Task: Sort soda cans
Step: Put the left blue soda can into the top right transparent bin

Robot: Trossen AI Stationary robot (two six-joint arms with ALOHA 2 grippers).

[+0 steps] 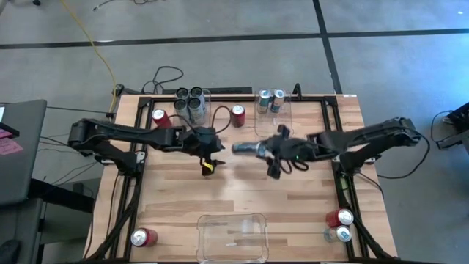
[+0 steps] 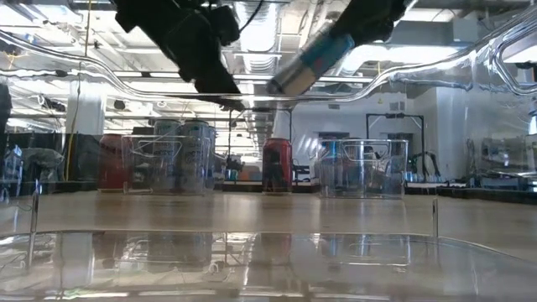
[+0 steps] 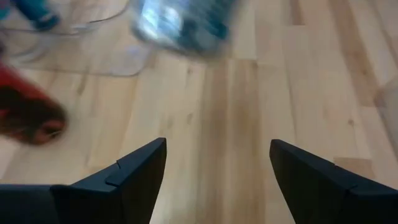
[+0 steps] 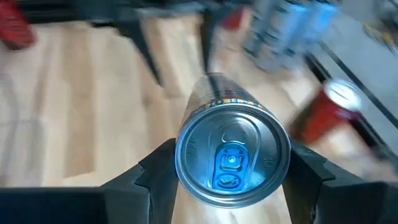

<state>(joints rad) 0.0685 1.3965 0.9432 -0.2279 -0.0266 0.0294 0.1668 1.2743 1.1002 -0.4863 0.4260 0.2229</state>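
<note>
Silver-and-blue metal soda can (image 4: 232, 155) sits squeezed between the right gripper (image 4: 231, 177) jaws; left gripper (image 3: 217, 168) gapes wide, holding nothing.

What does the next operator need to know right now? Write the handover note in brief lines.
Right end effector: shut on a silver-and-blue metal soda can, held sideways above mid-table.
Left end effector: open, empty, mid-table.
Done: dark grey cans in the back-left clear plastic bin; two silver-blue cans in the back-right clear bin.
Left: the held can, loose red cans at the back and front corners, one silver can front right. Front clear bin holds nothing.
</note>
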